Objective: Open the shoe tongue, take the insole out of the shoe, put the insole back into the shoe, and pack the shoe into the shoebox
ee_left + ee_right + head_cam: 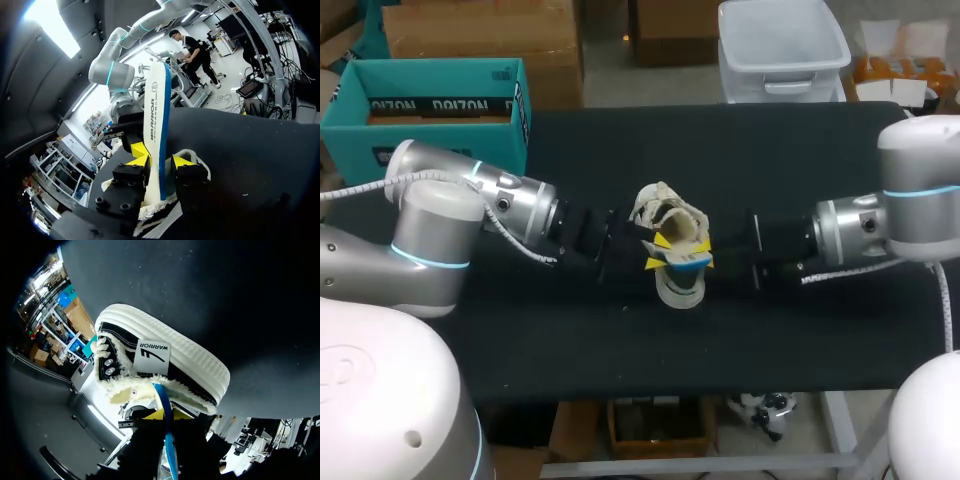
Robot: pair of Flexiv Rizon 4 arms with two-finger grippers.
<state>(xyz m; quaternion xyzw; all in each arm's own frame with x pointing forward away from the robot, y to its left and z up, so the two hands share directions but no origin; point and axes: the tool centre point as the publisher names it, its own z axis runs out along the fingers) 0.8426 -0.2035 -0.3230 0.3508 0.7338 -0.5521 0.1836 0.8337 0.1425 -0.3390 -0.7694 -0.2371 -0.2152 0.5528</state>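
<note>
Holds the insole (155, 125) clenched edge-up in the right gripper, lower end inside the opening of the shoe (670, 212) at mid-table (620, 340). State of the left gripper, on the shoe's opposite side: closing around the insole. Judged mid-task: tongue apparently open, insole partly out, direction unclear; packing into the shoebox (430, 100), well apart from the shoe, not yet done.

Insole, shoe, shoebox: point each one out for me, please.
insole (155, 115), left wrist view, on its white flat face.
shoe (195, 360), right wrist view, on the ribbed white rubber of the sole.
shoebox (440, 75), head view, on its teal far wall.
</note>
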